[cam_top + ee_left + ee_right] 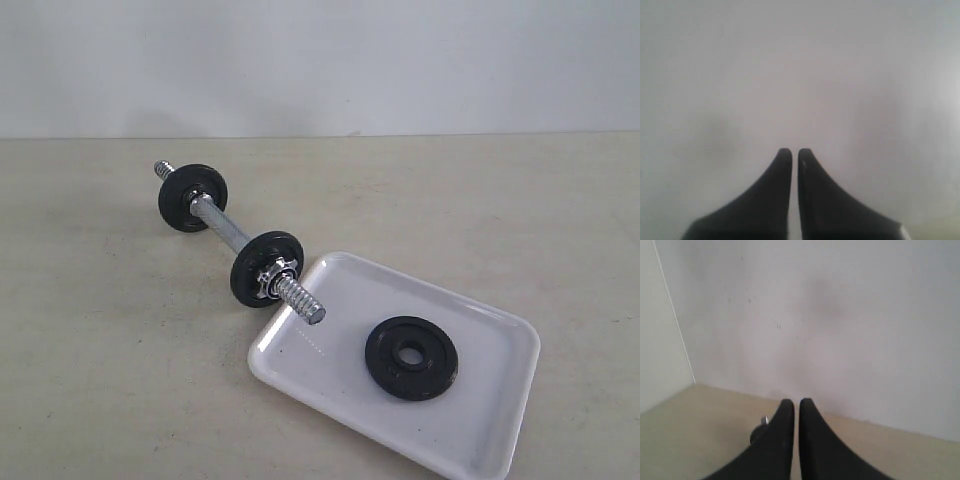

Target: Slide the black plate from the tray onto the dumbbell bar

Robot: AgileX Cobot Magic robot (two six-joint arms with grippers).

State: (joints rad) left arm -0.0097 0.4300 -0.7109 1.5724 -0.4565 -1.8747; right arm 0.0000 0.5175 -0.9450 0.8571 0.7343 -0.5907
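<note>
The black plate (411, 357) lies flat in the white tray (310, 365) at the lower right of the exterior view. The dumbbell bar (232, 233) lies on the table to the tray's left, with a small black disc near each end and a silver star nut. Its near threaded end (303, 300) reaches over the tray's corner. Neither arm shows in the exterior view. My left gripper (795, 152) is shut, empty, facing a blank wall. My right gripper (796, 402) is shut and empty; the bar's far end (760, 429) peeks beside its finger.
The beige tabletop (110, 340) runs back to a pale wall (320, 60). The right wrist view shows a wall corner (675, 325) to one side.
</note>
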